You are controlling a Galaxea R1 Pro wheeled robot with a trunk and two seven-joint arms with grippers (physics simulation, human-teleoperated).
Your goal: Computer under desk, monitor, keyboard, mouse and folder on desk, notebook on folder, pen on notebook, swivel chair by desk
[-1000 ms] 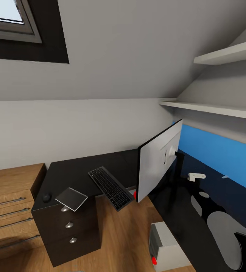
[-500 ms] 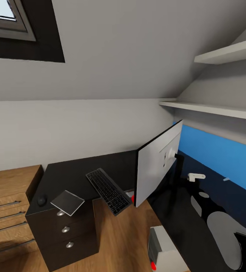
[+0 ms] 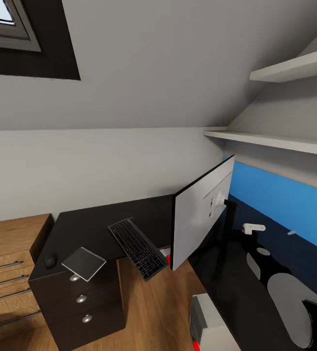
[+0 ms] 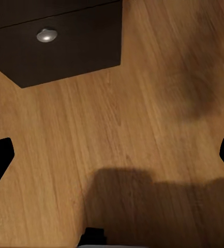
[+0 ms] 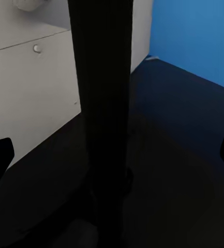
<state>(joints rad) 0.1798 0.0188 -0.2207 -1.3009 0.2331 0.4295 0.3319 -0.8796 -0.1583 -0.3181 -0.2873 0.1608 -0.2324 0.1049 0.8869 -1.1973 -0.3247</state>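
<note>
Desk [image 3: 95, 226]: L-shaped black top running along the grey wall and turning toward the camera at the right; its black three-drawer unit [image 3: 78, 304] with round silver knobs stands under the left end.
Monitor [image 3: 197, 219]: upright on the right wing of the desk, light grey back facing the camera, on a black stand [image 5: 104, 103] seen close in the right wrist view.
Keyboard [image 3: 137, 247]: dark grey frame, dark keys; lies slantwise on the desk's inner corner, its near end jutting past the edge over the floor, just beside the monitor's lower corner.
Mouse [image 3: 50, 262]: small black lump on the desk's left end, above the drawer unit.
Notebook [image 3: 84, 263]: thin dark grey rectangle with a pale edge, near the mouse, one corner overhanging the front edge above the top knob.
Computer [image 3: 212, 326]: pale grey box on the floor below the monitor, partly cut off by the picture's lower edge.
Floor [image 4: 132, 134]: wood planks; the left wrist view looks down on it, with a drawer-unit corner and one silver knob [image 4: 47, 35].
Left gripper [image 4: 112, 155]: dark fingertips at opposite edges of the wrist view, spread wide, nothing between.
Right gripper [image 5: 112, 155]: fingertips likewise far apart, the stand ahead, not touched.
Surroundings: low light-wood cabinet [image 3: 7, 258] left of the desk; white shelves [image 3: 275, 141] and a blue wall panel [image 3: 285, 195] at right; window corner [image 3: 7, 24] upper left.
</note>
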